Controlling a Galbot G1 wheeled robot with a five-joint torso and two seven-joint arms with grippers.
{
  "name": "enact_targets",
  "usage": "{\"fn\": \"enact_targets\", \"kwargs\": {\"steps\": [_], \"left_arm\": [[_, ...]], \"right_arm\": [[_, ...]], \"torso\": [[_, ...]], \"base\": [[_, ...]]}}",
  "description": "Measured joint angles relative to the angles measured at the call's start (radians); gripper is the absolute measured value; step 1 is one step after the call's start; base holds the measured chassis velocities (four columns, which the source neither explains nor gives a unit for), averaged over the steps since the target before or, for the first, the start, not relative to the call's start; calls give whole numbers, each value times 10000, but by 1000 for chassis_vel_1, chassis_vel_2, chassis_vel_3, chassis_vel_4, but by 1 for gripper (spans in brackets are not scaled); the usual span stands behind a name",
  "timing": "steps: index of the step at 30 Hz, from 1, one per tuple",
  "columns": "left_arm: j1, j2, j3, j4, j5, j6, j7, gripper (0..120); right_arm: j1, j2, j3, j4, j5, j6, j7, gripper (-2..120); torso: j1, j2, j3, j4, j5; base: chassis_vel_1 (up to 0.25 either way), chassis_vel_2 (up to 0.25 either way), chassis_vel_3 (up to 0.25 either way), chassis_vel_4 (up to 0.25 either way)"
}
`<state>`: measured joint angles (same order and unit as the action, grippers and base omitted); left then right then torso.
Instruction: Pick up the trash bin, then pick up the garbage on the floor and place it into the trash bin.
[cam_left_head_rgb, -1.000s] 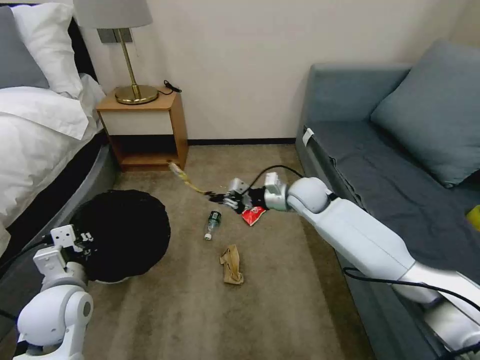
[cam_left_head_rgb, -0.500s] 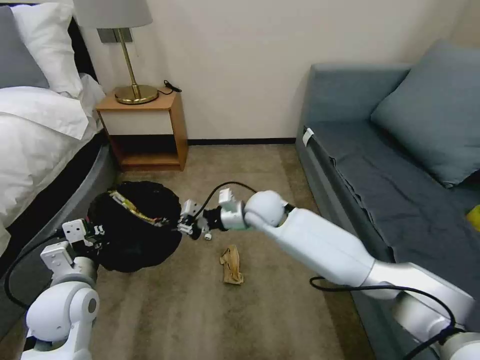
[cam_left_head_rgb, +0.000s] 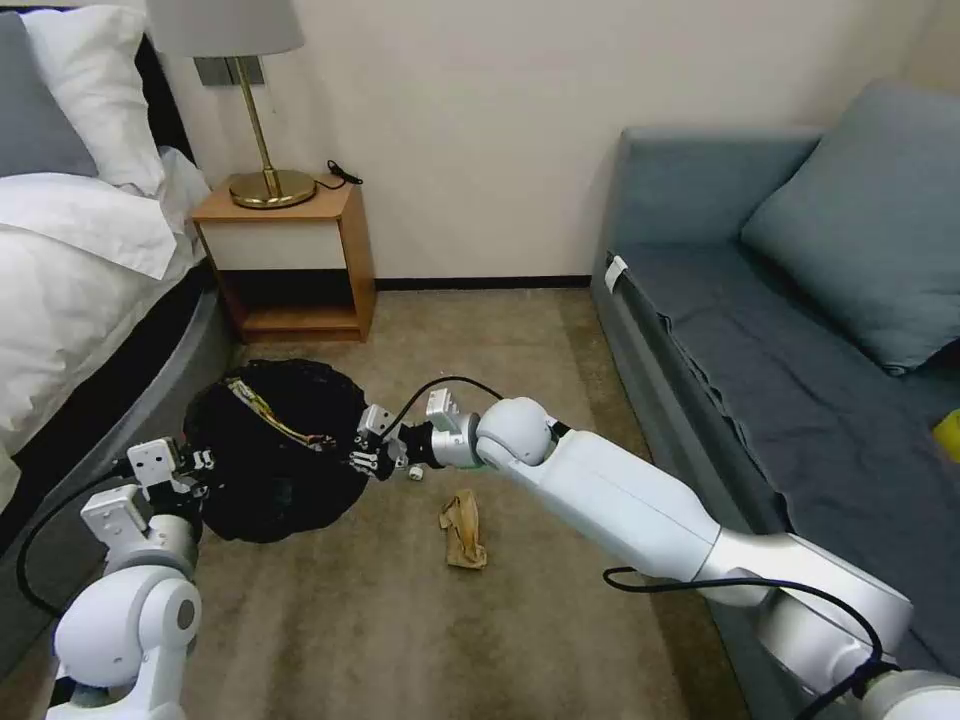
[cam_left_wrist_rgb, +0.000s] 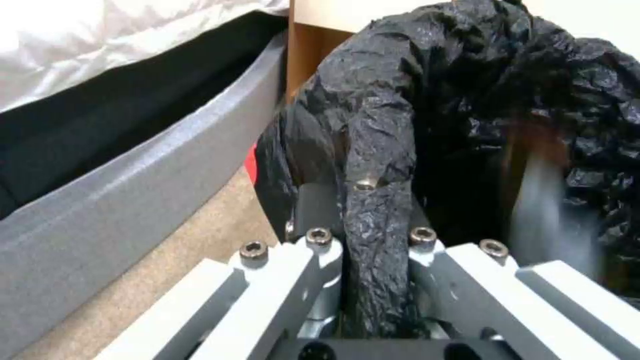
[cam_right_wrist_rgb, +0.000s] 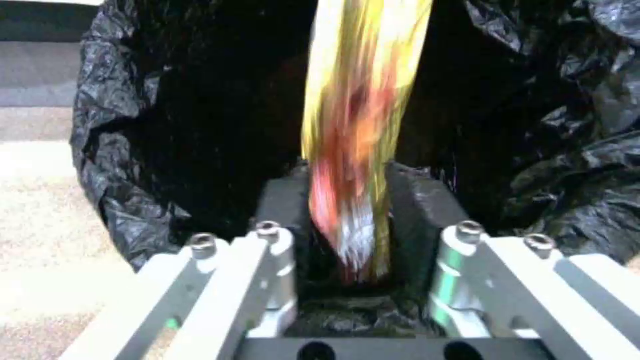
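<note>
No words, numbers or signs can be read. The print on the foil wrapper (cam_right_wrist_rgb: 360, 125) held in the right gripper (cam_right_wrist_rgb: 360, 220) is too blurred.

brass lamp (cam_left_head_rgb: 255, 150) on wooden nightstand (cam_left_head_rgb: 290, 255), beside bed (cam_left_head_rgb: 70, 260).

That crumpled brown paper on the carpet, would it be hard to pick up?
Probably easy. The crumpled brown paper looks light and thin, so it should squash between claw fingers rather than resist. Its creased, irregular shape suggests it won't roll away, though a nudge may slide it.
</note>
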<state>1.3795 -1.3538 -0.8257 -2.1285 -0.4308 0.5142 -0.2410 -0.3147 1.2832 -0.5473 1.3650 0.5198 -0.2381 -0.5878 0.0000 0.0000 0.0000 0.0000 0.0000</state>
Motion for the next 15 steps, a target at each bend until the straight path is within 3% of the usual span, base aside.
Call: {"fn": "enact_targets", "kwargs": {"steps": [4,7,9,14,15], "left_arm": [[-19,-8,-2,74,69,-21,-11,4],[-54,-26,-18,189,239,-142,-28,4],[-78,-25,-69,271,368,-221,-18,4],[-148,171,-527,670,706,-490,-25,4],[-148,171,-527,670,706,-490,-25,4]], "right_arm": [[-48,-37,38,77,-9,2,8,43],[-115,-65,105,230,-19,4,41,61],[-176,-59,225,297,-21,5,66,64],[-368,2,886,150,-212,-57,474,86],[-368,2,886,150,-212,-57,474,86]], "torso": [[0,0,0,0,0],[0,0,0,0,0],[0,0,0,0,-1],[0,0,0,1,0],[0,0,0,1,0]], "base": [[0,0,0,0],[0,0,0,0],[0,0,0,0],[0,0,0,0],[0,0,0,0]]}}
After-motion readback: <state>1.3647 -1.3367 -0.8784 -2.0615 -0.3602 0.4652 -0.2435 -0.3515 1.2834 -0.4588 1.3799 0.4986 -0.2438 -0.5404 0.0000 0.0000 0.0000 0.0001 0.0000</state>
